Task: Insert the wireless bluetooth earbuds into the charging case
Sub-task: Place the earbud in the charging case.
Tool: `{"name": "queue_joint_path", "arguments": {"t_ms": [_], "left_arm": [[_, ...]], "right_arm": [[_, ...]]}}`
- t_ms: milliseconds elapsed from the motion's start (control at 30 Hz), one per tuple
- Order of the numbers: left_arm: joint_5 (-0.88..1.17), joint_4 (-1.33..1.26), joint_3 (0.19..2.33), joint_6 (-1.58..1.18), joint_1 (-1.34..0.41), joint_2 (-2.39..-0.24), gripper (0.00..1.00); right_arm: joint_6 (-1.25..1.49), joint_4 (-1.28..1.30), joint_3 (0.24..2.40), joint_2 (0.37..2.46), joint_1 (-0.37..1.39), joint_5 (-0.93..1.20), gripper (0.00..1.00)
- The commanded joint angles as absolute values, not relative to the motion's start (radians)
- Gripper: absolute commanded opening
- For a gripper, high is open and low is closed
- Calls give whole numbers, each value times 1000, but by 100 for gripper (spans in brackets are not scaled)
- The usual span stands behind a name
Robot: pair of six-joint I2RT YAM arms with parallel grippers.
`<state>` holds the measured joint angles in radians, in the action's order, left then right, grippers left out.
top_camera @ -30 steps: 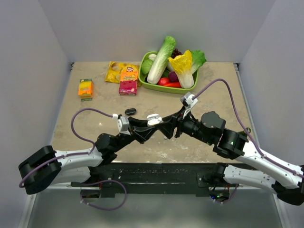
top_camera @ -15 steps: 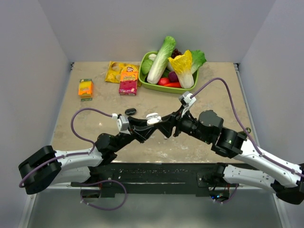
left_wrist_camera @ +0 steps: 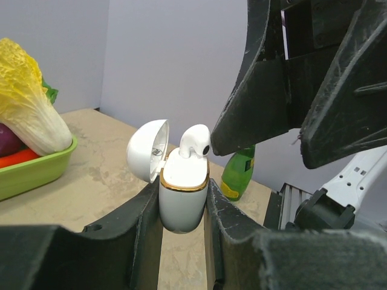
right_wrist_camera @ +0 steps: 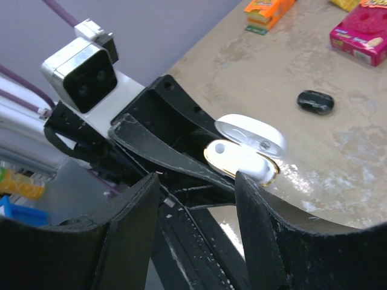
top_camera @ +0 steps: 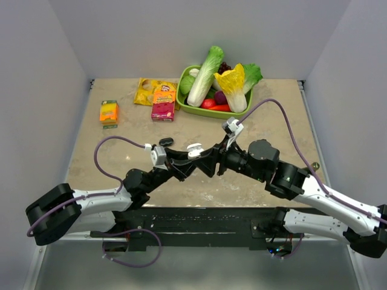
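I am clamping the charging case (left_wrist_camera: 180,208) upright in my left gripper (left_wrist_camera: 183,192), whose fingers are partly closed and pressing on the case's two sides. I am holding it lifted off the table (top_camera: 121,151), on the near side of the green tray (top_camera: 195,110) and well apart from it. The lid is hanging open, and one earbud (left_wrist_camera: 195,140) is standing in the case with its rounded head poking above the gold rim. My right gripper (right_wrist_camera: 196,181) is gaping and gripping nothing. One of its fingertips is sitting just beside the earbud's head, and I cannot tell whether it is touching. Over the last second my right arm has been sliding toward the tray's left end, bringing its wrist closer over the case. My left gripper is barely shifting, and its grip is staying the same.
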<state>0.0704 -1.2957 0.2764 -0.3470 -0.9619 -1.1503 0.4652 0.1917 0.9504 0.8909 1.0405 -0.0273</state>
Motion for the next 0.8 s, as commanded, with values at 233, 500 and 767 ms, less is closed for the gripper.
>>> {"name": "queue_joint_path", "arguments": {"t_ms": [233, 500, 767], "left_arm": [[104, -1450, 296, -325, -968, -1167, 0], [75, -1453, 250, -318, -966, -1124, 0], [126, -1462, 233, -330, -965, -1085, 0]], "right_arm": [[485, 86, 1011, 917, 1051, 51, 56], [414, 112, 1012, 801, 1049, -53, 57], [350, 258, 999, 804, 1049, -219, 57]]}}
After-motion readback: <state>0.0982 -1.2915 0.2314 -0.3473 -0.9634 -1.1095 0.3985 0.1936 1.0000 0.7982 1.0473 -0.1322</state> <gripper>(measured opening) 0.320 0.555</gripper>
